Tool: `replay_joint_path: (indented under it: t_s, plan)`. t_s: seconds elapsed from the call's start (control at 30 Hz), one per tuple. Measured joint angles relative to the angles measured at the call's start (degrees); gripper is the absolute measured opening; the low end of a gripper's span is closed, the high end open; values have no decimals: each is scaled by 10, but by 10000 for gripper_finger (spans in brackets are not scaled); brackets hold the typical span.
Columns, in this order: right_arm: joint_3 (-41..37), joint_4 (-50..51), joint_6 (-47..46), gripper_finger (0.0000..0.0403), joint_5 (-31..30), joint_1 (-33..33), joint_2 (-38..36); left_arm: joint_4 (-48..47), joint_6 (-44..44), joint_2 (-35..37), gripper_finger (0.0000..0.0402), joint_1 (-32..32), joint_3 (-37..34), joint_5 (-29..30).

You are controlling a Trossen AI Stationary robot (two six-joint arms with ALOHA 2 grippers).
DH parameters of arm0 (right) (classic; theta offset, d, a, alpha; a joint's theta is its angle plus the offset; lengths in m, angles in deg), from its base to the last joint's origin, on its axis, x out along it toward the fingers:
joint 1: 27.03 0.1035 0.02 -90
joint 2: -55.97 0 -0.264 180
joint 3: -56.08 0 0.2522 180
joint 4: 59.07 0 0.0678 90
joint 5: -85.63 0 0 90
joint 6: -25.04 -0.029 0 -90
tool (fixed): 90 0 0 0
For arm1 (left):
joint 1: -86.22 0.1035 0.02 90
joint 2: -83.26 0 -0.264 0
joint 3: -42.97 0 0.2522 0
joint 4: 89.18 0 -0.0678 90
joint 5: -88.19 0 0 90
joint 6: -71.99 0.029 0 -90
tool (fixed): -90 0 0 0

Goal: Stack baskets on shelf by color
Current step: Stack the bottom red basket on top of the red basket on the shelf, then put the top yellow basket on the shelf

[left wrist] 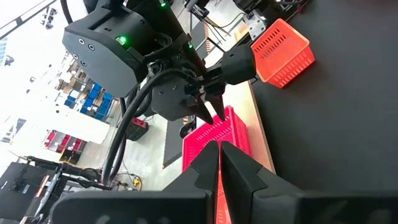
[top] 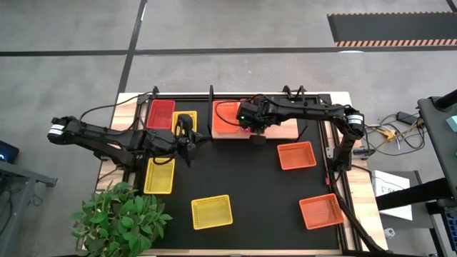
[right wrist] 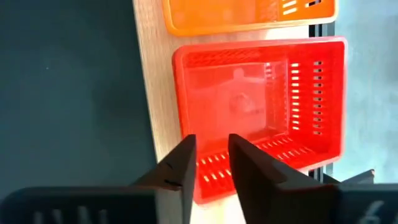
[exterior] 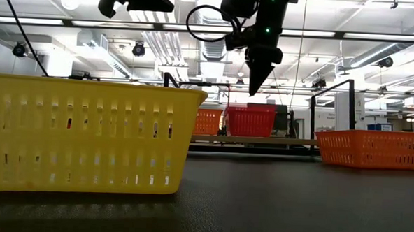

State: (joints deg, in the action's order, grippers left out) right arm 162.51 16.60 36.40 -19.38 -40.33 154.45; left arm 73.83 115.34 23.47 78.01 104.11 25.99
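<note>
The shelf, a light wood board, runs along the table's far edge. On it a red basket stands on its base beside an orange basket. My right gripper hangs open above the red basket's near wall, clear of it in the low view. Another red basket and a yellow one sit on the black mat, left of the shelf. My left gripper is shut with nothing in it, held level above the yellow basket's right side.
On the black mat lie three yellow baskets, two orange ones and a red one. A potted plant stands at the near left corner. Black uprights rise from the shelf.
</note>
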Motion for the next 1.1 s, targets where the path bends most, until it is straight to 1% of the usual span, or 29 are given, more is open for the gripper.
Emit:
replay_joint_path:
  t_s: [0.13,0.23,0.33,0.43,0.57,0.67,0.7,0.8,0.87,0.97,1.1]
  plan:
    - [18,30,2,127,0,0,-1,0,-6,0,0,0,0,0]
    - [42,64,-16,134,2,0,-6,0,-10,0,0,0,0,0]
    - [38,75,-35,123,25,1,-28,0,-22,0,0,0,-1,0]
    - [4,54,-37,95,34,13,-65,0,-40,0,0,0,-2,0]
    - [-83,-49,-26,48,33,41,-137,-2,-74,0,0,0,-9,0]
    - [-162,-160,-7,18,32,62,-195,-3,-114,0,0,0,-14,4]
    - [-189,-200,2,13,32,68,-212,-3,-134,0,0,0,-17,10]
    - [-268,-320,24,11,33,80,-259,-6,-210,0,0,0,-27,36]
    - [-318,-401,52,12,32,84,-287,-31,-264,0,0,0,-28,51]
    - [-381,-500,90,13,34,84,-316,-106,-326,-1,0,-2,-14,53]
    - [-430,-569,116,13,34,84,-343,-204,-376,0,0,-1,18,53]
